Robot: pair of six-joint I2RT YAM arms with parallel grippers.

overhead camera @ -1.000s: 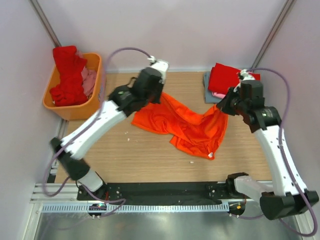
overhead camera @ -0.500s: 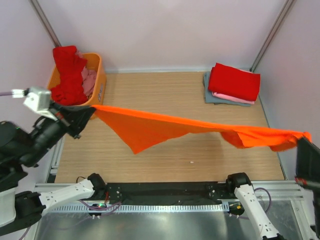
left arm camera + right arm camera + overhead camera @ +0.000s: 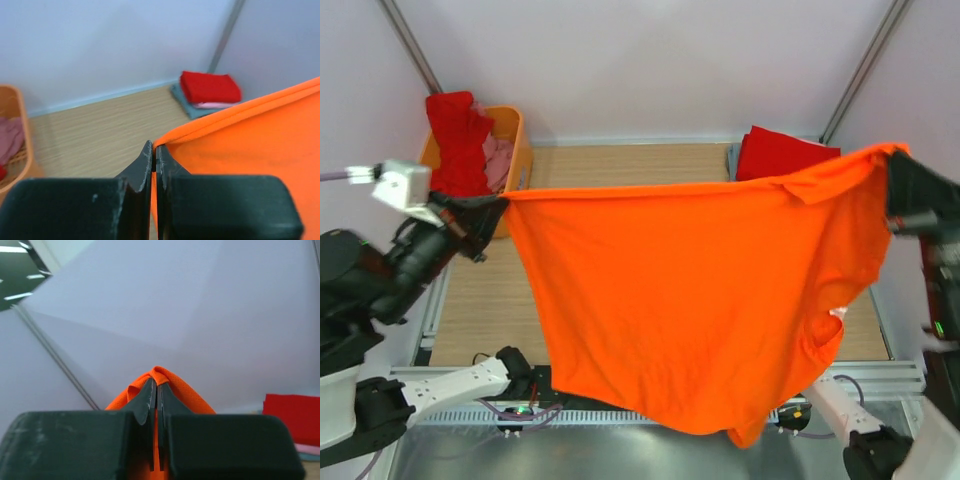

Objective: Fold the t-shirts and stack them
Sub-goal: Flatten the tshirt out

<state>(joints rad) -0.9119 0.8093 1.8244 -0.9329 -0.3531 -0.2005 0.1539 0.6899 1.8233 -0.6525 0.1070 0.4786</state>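
A bright orange t-shirt hangs spread wide in the air above the table, held by both grippers. My left gripper is shut on its left top corner, seen as orange hem between the jaws in the left wrist view. My right gripper is shut on the right top corner, bunched over the jaws in the right wrist view. A white neck label shows near the shirt's right edge. A folded stack with a red shirt on top lies at the back right; it also shows in the left wrist view.
An orange plastic basket stands at the back left, holding a red shirt and a pink one. The hanging shirt hides most of the wooden table.
Both arms lifted the orange shirt off the table, pulled apart and raised it. The taut orange strip has since opened into a full hanging sheet, and the right gripper moved up and back.
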